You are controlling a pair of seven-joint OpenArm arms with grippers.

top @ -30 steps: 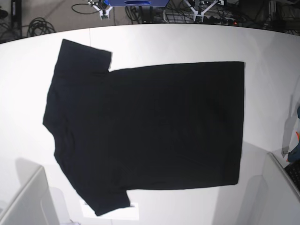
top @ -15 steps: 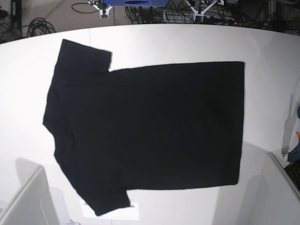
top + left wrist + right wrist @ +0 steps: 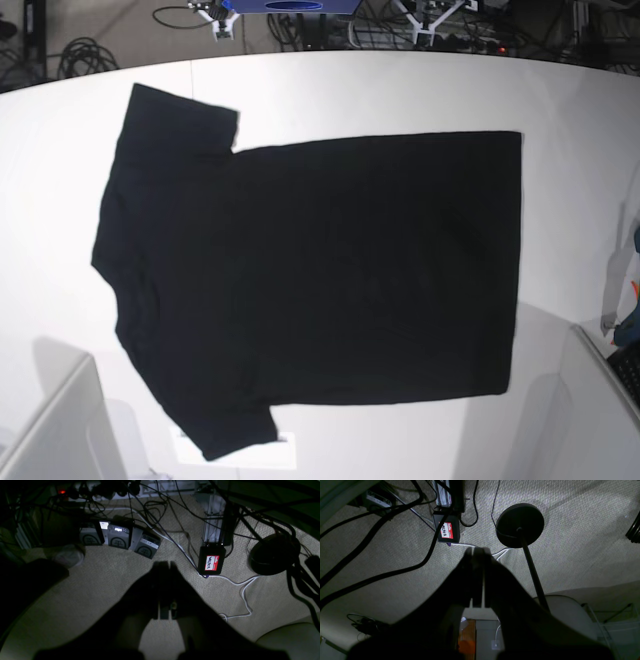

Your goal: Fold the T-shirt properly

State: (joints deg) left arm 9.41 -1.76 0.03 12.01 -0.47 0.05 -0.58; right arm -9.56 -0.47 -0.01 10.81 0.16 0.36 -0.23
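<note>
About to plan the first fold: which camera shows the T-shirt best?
The base view: the T-shirt lies spread flat on the white table, fully visible. Neither wrist view shows it; both look at carpet and cables past shut grippers.

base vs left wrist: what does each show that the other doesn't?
Base only: the black T-shirt spread flat and unfolded on the white table, plain side up, collar toward the view's left, hem toward its right. No gripper in sight.

Left wrist only: the left gripper, jaws together and empty, over carpeted floor, with a black box bearing a "hello WALTER" label, a white cable and a round black base.

Shared: only floor cables; the left wrist view shows no shirt or tabletop.
</note>
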